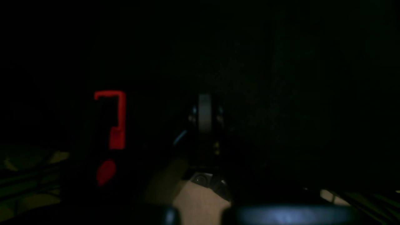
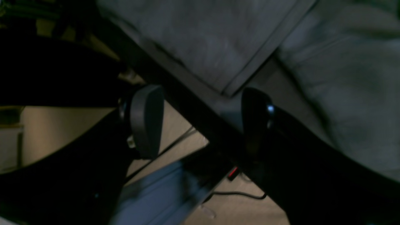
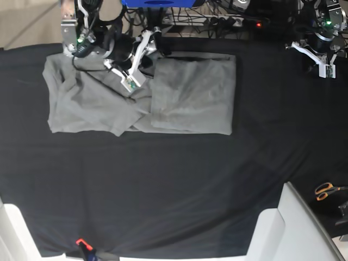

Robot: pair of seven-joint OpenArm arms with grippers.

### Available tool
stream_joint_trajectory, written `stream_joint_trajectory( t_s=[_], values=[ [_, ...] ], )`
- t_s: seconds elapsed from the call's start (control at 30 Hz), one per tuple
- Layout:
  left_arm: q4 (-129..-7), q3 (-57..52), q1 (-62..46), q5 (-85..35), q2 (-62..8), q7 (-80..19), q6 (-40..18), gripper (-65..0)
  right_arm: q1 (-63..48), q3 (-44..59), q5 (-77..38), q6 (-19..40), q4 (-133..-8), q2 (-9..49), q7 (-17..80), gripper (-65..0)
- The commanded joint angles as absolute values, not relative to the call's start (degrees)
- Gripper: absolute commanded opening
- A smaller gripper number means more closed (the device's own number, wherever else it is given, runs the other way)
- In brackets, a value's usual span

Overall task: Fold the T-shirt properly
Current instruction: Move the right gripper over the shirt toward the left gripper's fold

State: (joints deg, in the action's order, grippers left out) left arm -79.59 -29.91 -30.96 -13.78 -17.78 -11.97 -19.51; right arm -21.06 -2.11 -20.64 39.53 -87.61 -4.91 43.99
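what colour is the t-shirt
Plain medium grey T-shirt, lying on the black table cloth; the base view shows it best.

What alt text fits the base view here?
A grey T-shirt, partly folded, lies on a black tablecloth. The right hand hovers open over its upper edge; the left hand sits off to the far side, away from it.
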Motion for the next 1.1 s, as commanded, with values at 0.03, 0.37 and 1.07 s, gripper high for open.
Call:
stream_joint_trajectory(
  t_s=[0.03, 0.37, 1.07],
  values=[
    [-80.4, -30.3, -31.2, -14.3, -18.7, -10.7, -19.3, -65.0, -19.6, -2.2, -21.8, 40.0, -86.5, -5.0, 43.2, -28.1],
    [-80.1, -30.3, -31.1, -14.3, -18.7, -10.7, -19.3, -65.0, -15.3, -2.2, -21.7, 40.0, -78.5, -5.0, 42.9, -28.1],
    [-80.0, -30.3, -30.3, -14.3, -18.5, -10.7, -19.3, -65.0, -14.3, -2.2, -21.7, 40.0, -77.9, -5.0, 45.8, -63.6]
  ],
)
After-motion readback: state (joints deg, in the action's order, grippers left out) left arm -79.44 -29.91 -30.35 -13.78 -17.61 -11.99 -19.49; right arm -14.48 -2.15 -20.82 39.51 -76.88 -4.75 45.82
